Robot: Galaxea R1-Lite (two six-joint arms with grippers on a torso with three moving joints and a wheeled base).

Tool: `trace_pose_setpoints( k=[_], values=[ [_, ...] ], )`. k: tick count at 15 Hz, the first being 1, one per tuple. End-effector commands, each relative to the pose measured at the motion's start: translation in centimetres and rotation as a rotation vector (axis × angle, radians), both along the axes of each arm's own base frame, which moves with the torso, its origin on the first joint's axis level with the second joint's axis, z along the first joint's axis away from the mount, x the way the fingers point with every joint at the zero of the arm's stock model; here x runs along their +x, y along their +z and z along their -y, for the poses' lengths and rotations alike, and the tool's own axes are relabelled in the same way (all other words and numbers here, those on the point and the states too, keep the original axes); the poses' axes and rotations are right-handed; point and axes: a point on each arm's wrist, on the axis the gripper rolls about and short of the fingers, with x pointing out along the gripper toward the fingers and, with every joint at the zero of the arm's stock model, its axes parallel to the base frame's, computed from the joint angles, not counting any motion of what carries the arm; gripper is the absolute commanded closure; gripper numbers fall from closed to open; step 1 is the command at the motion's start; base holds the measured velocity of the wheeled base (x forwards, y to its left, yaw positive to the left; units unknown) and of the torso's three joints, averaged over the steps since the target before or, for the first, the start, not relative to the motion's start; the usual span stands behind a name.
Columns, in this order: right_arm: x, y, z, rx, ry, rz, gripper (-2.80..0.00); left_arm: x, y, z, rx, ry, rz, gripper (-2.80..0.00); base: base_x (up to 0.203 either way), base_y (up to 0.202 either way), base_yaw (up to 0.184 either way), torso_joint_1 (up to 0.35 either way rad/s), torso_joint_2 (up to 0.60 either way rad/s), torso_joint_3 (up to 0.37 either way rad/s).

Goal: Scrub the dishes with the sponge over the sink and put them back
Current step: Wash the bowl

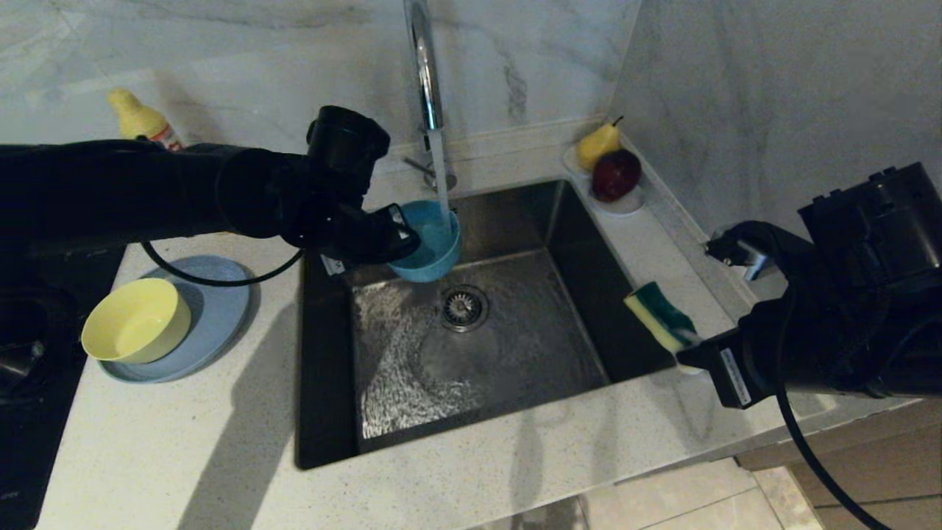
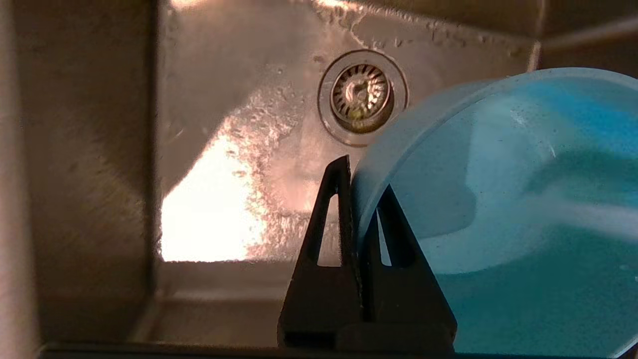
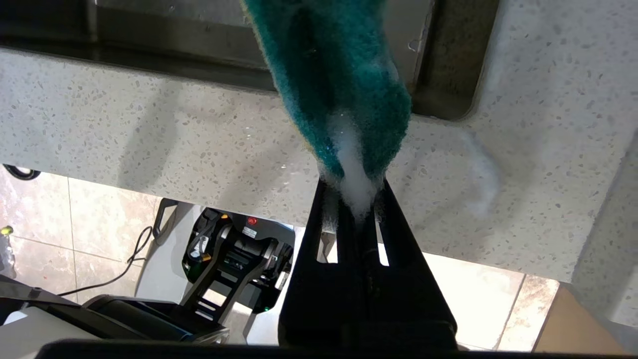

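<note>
With the left gripper [image 1: 401, 234] pinching the teal bowl [image 1: 430, 243] under the tap stream at twelve o'clock of the drain [image 1: 464, 307], I'd roll it slowly while the right gripper [image 1: 688, 346] clamps the sponge [image 1: 657, 315].

The square steel sink [image 1: 530, 346] basin lies open around its drain; at its rear-left corner the small teal-blue bowl [image 1: 430, 246] under the tall chrome tap [image 1: 425, 81] blocks passage.

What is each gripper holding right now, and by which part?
Left gripper pinches the teal-blue bowl by its rim, under the tap stream. Right gripper clamps the sponge by one end, foam at the pinch.
</note>
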Motion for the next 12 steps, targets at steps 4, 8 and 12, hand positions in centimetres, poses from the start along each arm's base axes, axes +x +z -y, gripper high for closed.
trace_pose_setpoints(
  k=[4, 8, 12],
  values=[
    [-0.21, 0.23, 0.11, 0.003, 0.001, 0.008, 0.0, 2.37, -2.6, 1.41, 0.007, 0.027, -0.015, 0.0, 0.0, 0.0, 0.0, 0.0, 0.0, 0.0],
    [-0.23, 0.14, 0.13, 0.002, 0.001, 0.005, 0.0, 1.97, -2.3, 1.81, -0.005, 0.019, -0.012, 0.0, 0.0, 0.0, 0.0, 0.0, 0.0, 0.0],
    [-0.31, 0.3, 0.17, 0.004, 0.001, 0.011, 0.0, 1.87, -2.25, 1.88, -0.016, 0.023, -0.015, 0.0, 0.0, 0.0, 0.0, 0.0, 0.0, 0.0]
  ],
)
